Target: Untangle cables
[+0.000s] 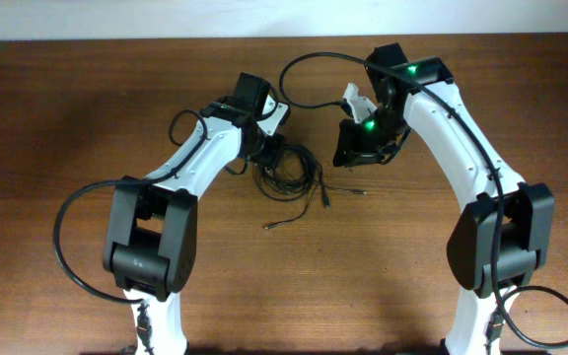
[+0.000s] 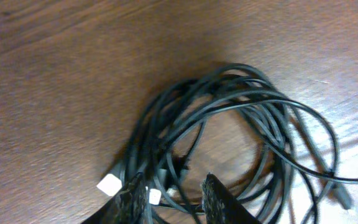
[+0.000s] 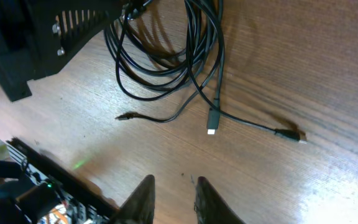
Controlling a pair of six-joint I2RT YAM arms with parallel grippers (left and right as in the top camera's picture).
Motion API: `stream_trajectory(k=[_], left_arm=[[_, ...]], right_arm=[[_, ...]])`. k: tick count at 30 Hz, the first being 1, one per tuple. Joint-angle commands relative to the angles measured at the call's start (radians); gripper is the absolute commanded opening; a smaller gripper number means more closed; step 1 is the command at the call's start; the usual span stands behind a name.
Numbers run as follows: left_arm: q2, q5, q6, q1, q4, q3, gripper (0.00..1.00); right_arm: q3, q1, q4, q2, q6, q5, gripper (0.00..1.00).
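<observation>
The cables (image 1: 291, 175) lie as a tangled black coil at the middle of the wooden table, with loose plug ends (image 1: 327, 198) trailing toward the front. My left gripper (image 1: 267, 156) sits at the coil's left edge. In the left wrist view the cables (image 2: 229, 118) fill the frame, and the left gripper (image 2: 174, 193) stands open with a few strands and a white plug tip (image 2: 155, 196) lying between its fingers. My right gripper (image 1: 355, 148) hovers to the right of the coil. The right gripper (image 3: 173, 186) is slightly open over bare wood, short of the cables (image 3: 166, 62).
The left arm's black housing (image 3: 48, 31) stands close by the coil. A thick arm cable (image 1: 309, 64) arcs over the back of the table, and another (image 1: 62, 237) loops at front left. The table's far edge (image 1: 166, 37) meets a white wall.
</observation>
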Motion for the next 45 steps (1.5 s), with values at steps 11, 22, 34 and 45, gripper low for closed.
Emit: stream_trajectory(k=[11, 22, 34, 45], left_arm=[[0.090, -0.035, -0.006, 0.001, -0.055, 0.029, 0.00], [0.062, 0.187, -0.007, 0.055, -0.146, 0.046, 0.00], [0.062, 0.188, -0.075, 0.084, -0.141, 0.045, 0.00], [0.062, 0.194, -0.075, 0.083, -0.135, 0.045, 0.00]], right_arm=[[-0.010, 0.005, 0.003, 0.012, -0.004, 0.006, 0.25], [-0.117, 0.099, 0.192, 0.012, 0.220, -0.043, 0.34], [-0.582, 0.244, 1.110, 0.012, 0.730, 0.040, 0.41], [-0.586, 0.364, 1.127, 0.012, 0.755, 0.416, 0.04]])
